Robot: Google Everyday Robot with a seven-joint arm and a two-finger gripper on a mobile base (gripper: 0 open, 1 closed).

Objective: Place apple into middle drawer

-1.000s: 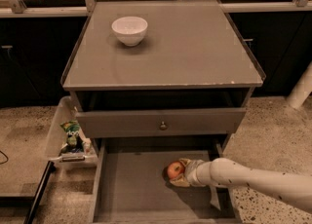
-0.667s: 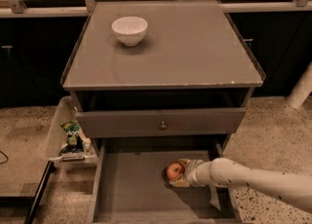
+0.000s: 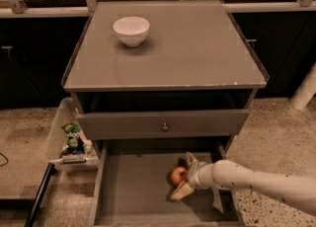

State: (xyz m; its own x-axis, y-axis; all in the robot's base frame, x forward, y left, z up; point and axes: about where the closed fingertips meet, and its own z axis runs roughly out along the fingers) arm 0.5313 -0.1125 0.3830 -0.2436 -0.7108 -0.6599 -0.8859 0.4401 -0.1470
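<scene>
straddling apple [image 3: 177,174], claw [image 3: 182,176] spread inside middle drawer [image 3: 133,186].

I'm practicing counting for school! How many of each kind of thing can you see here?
white bowl: 1
apple: 1
drawers: 2, the open middle drawer and the knobbed drawer above it
robot hand: 1, at the apple, over the middle drawer
clear bin: 1
green snack bag: 1
Total: 7
</scene>
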